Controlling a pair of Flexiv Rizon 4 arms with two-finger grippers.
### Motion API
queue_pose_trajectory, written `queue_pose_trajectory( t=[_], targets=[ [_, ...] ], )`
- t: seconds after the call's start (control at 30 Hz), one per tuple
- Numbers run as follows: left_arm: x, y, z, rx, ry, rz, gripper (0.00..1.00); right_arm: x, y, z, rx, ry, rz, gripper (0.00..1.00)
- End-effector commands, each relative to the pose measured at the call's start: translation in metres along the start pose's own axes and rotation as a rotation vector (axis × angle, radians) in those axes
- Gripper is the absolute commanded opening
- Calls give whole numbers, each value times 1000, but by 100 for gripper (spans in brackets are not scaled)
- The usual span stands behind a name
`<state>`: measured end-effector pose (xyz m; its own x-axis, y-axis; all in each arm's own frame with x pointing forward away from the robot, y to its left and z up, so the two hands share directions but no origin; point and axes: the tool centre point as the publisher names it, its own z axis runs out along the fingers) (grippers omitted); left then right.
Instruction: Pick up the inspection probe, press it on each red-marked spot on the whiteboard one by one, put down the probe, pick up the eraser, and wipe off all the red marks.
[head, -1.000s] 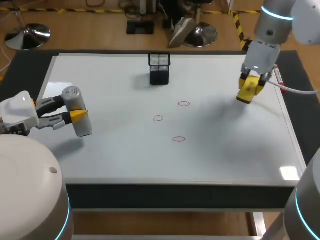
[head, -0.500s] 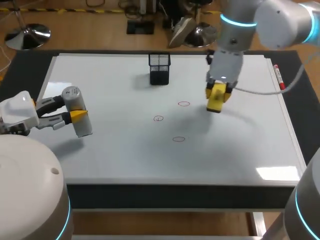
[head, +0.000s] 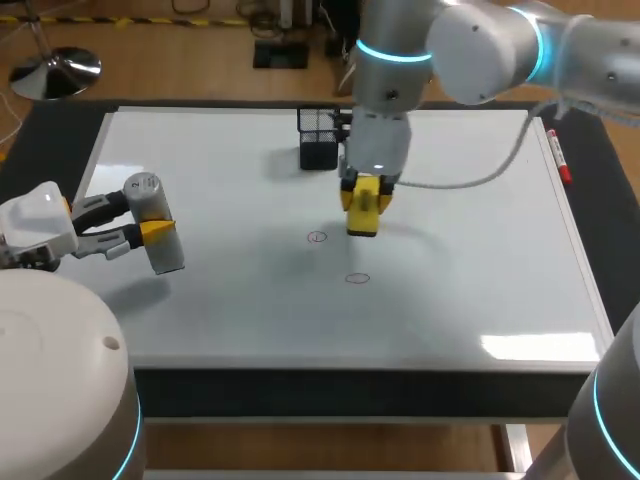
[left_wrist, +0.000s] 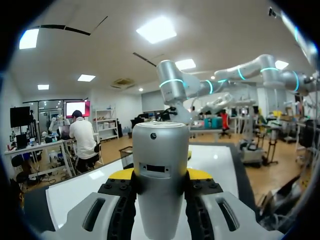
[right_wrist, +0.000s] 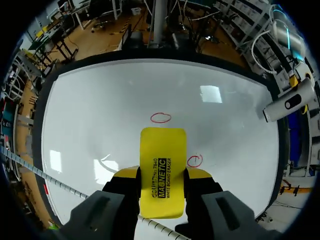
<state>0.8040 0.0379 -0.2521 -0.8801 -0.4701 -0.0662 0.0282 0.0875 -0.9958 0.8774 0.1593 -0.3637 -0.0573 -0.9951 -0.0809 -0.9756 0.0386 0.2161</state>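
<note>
Sweeping from the whiteboard's (head: 480, 270) right side to its middle, the right pincer (head: 361, 198) grasps the eraser (head: 363, 222) over the top mark's spot: wiping hasn't begun. Two red marks (head: 317, 237) show. Left wrist view: left pincer (left_wrist: 160, 176) clenched on one probe (left_wrist: 160, 165), raised above the whiteboard. Right wrist view: one eraser, two red marks near it

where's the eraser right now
In the head view the yellow eraser is held in the right gripper over the whiteboard's middle, near the black mesh holder, right of a red mark.
</note>
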Motion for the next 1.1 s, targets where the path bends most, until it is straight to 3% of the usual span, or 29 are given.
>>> queue_pose_trajectory(
  t=[0.03, 0.23, 0.63, 1.1],
  targets=[
    [0, -1, 0, 0, -1, 1, 0, -26, -5, 10, -12, 116, -8, 0],
    [0, -1, 0, 0, -1, 1, 0, -51, -4, 19, -2, 167, -41, 0],
    [0, -1, 0, 0, -1, 1, 0, -89, -5, 36, -7, 162, -131, 0],
    [0, -1, 0, 0, -1, 1, 0, -96, -11, 51, 36, 119, -200, 0]
  ],
)
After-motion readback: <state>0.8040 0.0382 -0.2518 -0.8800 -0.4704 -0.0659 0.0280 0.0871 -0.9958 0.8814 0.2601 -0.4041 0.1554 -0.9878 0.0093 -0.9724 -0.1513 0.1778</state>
